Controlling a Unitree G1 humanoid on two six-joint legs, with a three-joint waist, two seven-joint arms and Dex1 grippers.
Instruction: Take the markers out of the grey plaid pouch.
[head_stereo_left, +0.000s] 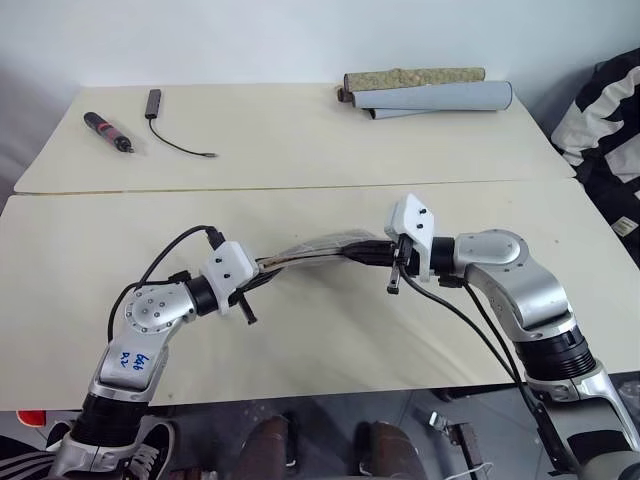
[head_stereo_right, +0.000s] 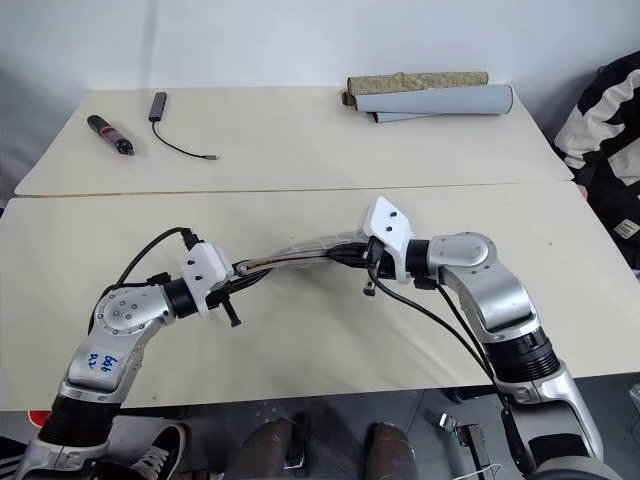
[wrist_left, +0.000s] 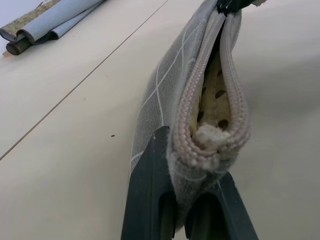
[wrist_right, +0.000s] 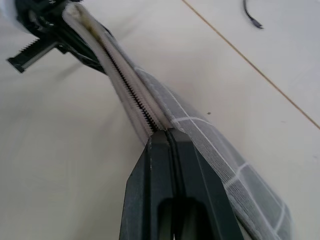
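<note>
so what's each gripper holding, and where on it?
Both hold the grey plaid pouch above the table: left gripper clamps one end, right gripper pinches the zipper at the other.

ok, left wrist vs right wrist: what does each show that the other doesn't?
Left wrist alone: the pouch's mouth gaping near the left gripper, brownish spotted lining inside, and the rolled mats far off on the table.
Right wrist alone: the right gripper shut at the zipper where the teeth part, and a cable end on the far board.
Both: the grey plaid pouch held off the pale table, pinched at each end by a gripper. No markers visible.
</note>
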